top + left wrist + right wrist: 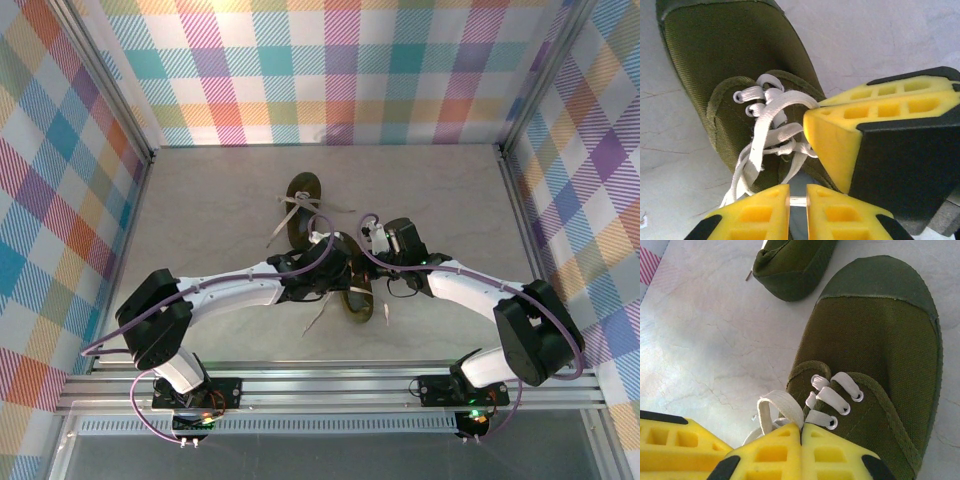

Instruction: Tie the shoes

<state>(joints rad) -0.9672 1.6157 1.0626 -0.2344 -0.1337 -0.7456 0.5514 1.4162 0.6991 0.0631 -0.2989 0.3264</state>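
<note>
Mid-table: near shoe (360,300), far shoe (303,200) just beyond toward back edge. Both grippers over near shoe, tips close. Jaws of left gripper (798,200) nearly together, pinching lace (767,132) strand; right gripper (801,432) jaws pressed together on lace loop. Open table (200,200) along left, right edges.

We count two shoes, the far shoe (304,203) and the near shoe (358,304), and two arms (235,293) (465,290), each ending in one gripper: left gripper (797,192), right gripper (801,432).

— What is surrounding the surface (200,210)?
— Pastel plaid walls (340,70) are enclosing it on three sides; the marbled top is catching light, and metal rails (330,385) are running along the near edge.
</note>
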